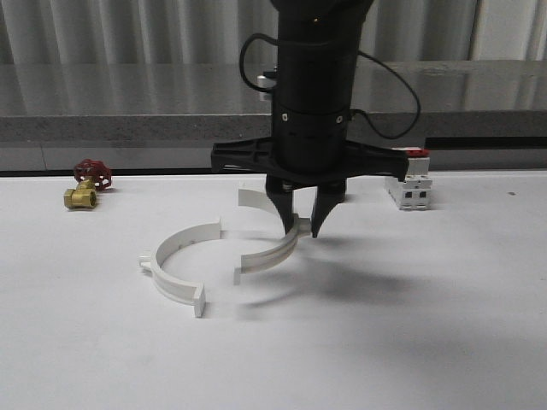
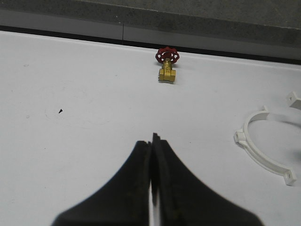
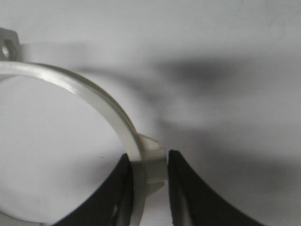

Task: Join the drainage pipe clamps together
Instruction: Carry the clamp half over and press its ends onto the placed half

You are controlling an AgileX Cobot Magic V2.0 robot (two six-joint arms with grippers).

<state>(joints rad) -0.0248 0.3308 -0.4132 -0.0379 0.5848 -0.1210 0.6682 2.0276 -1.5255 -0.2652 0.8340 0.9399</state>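
Of two white drainage pipe clamps, the left one lies on the white table and the right one is held just above it. The left clamp (image 1: 175, 256) (image 2: 256, 146) rests free, its open side facing right. The right clamp (image 1: 269, 254) (image 3: 84, 87) curves the opposite way, and one of its end flanges (image 2: 294, 100) shows at the edge of the left wrist view. My right gripper (image 1: 301, 231) (image 3: 148, 165) points straight down over it, with its black fingers closed on the band and its outer tab. My left gripper (image 2: 151, 140) is shut on nothing, hovering over bare table well to the left of the clamps.
A brass valve with a red handwheel (image 1: 83, 192) (image 2: 167, 63) sits at the back left. A white boxy breaker with a red top (image 1: 410, 184) stands at the back right. A grey stone ledge (image 1: 128, 128) runs behind the table.
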